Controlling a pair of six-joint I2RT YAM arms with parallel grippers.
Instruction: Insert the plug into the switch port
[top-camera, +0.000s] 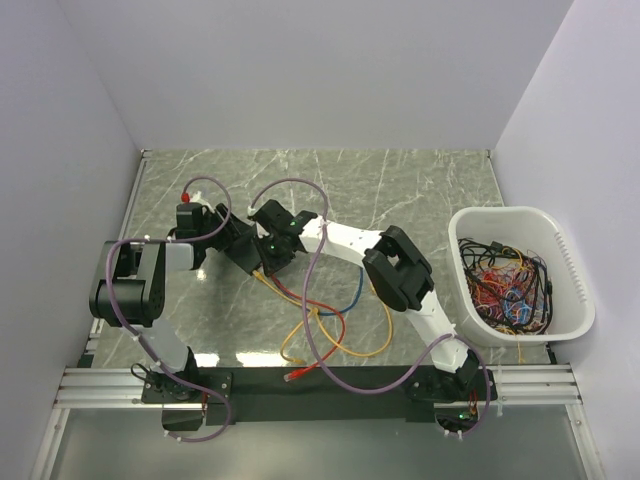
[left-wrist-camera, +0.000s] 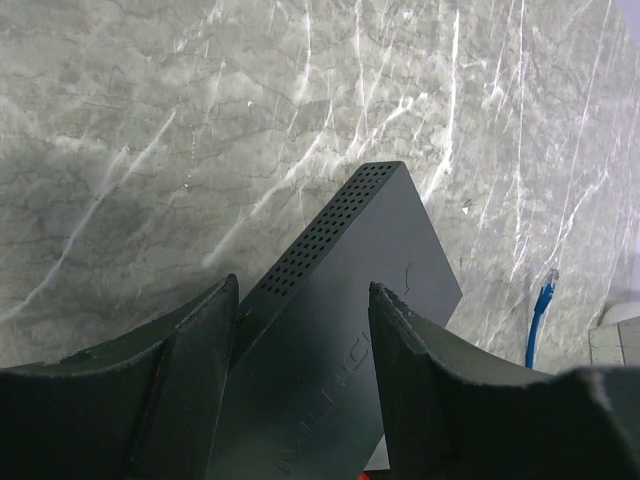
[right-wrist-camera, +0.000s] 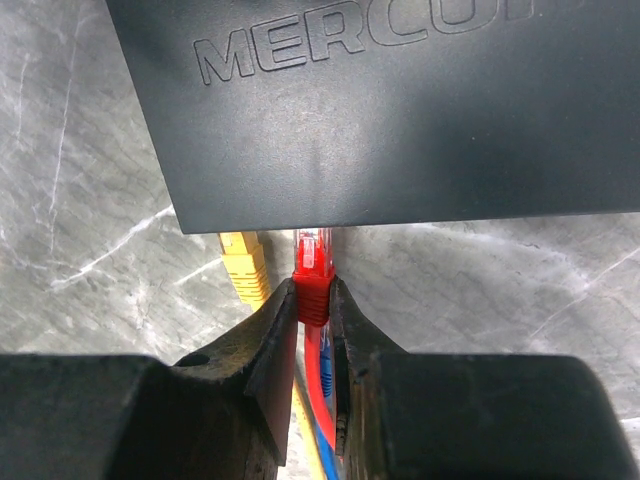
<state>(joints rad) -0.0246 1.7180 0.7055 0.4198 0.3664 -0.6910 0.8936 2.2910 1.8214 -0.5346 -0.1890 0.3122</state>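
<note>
The switch is a flat matte-black box lying on the marble table. My left gripper straddles it, one finger on the perforated side and one finger on the top face, and is still partly open. In the right wrist view the switch fills the top. My right gripper is shut on the red plug. The plug's clear tip reaches the switch's near edge, and the sockets themselves are hidden. In the top view both grippers meet at centre left and cover the switch.
A yellow plug lies just left of the red one at the switch's edge. A blue plug lies on the table. Red, blue and yellow cables loop in front. A white tub of cables stands at the right.
</note>
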